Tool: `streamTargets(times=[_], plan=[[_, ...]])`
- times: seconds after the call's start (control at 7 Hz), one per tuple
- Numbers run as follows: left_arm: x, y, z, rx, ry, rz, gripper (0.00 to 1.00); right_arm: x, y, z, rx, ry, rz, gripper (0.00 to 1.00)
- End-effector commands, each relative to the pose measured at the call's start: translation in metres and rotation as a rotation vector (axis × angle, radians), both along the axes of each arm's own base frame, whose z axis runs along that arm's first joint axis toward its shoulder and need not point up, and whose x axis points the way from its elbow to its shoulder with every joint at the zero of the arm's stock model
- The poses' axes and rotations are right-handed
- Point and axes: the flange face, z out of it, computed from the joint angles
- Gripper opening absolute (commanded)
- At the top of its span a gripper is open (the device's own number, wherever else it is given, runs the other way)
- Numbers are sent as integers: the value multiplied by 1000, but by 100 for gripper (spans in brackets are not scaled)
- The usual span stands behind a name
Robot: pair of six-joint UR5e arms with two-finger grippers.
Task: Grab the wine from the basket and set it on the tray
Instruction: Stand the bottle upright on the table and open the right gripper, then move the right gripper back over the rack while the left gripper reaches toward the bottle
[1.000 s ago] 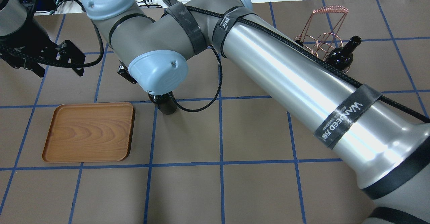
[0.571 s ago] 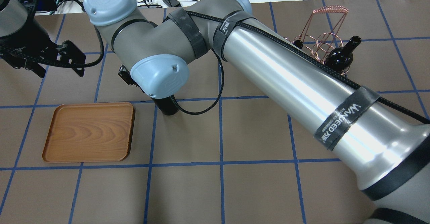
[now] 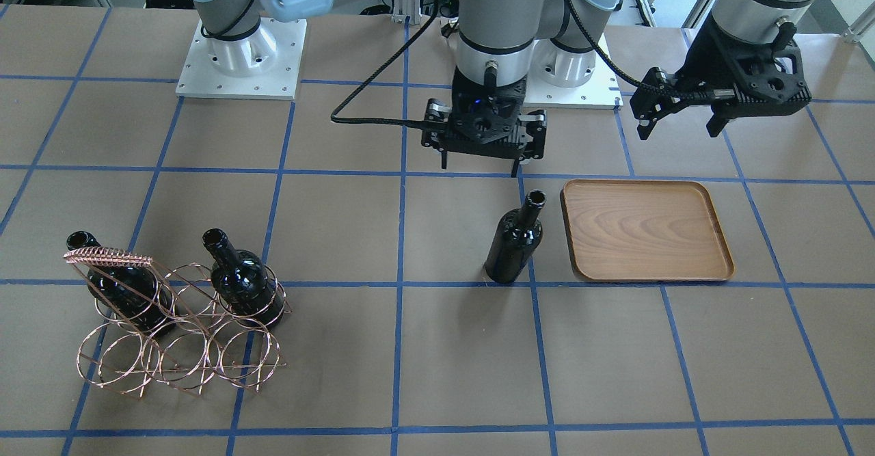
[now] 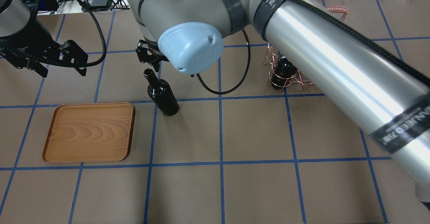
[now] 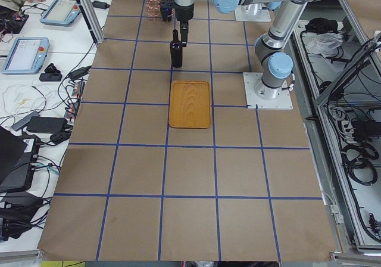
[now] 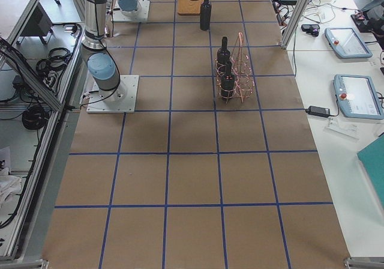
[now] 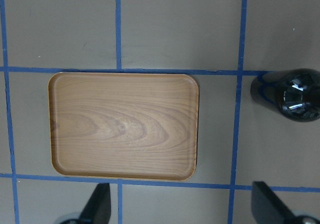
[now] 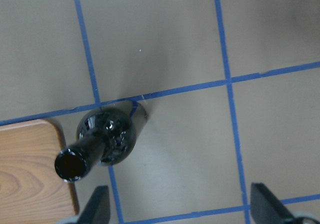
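Observation:
One wine bottle (image 3: 513,244) stands upright on the table just beside the tray (image 3: 646,230), not on it; it also shows in the overhead view (image 4: 163,96). My right gripper (image 3: 478,167) hangs open and empty above and behind the bottle, clear of it. In the right wrist view the bottle (image 8: 105,139) is below, left of the open fingertips (image 8: 267,206). My left gripper (image 3: 678,128) is open and empty, above the table behind the tray (image 4: 89,131). The basket (image 3: 178,346) holds two more bottles (image 3: 239,282).
The basket (image 4: 285,74) shows partly behind my right arm in the overhead view. The left wrist view looks straight down on the tray (image 7: 125,126), with the bottle (image 7: 300,94) at its right. Arm bases (image 3: 239,59) stand at the table's back edge.
My right arm has lifted up and back from the standing bottle, which now shows in full and has stayed in place. The left arm and the tray have not moved.

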Motion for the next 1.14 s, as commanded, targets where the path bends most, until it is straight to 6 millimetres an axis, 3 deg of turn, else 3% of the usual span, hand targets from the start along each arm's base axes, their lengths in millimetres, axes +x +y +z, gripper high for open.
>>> streamTargets(times=[0.0, 0.29, 0.43, 0.57, 0.86, 1.0], plan=[[3, -2, -1, -6, 1, -15, 100, -91, -13, 48, -23, 6, 61, 100], [-21, -4, 2, -20, 35, -44, 100, -207, -24, 89, -6, 35, 175, 100], [-61, -1, 2, -29, 95, -77, 100, -264, -26, 103, 13, 43, 196, 100], [-100, 3, 0, -35, 94, -102, 100, -297, -14, 104, 67, 39, 170, 100], [-140, -1, -9, -65, 103, -122, 100, -305, 9, 98, 61, 43, 226, 100], [-155, 0, -21, -35, 112, -123, 100, -305, 8, 99, 55, 44, 226, 100]])
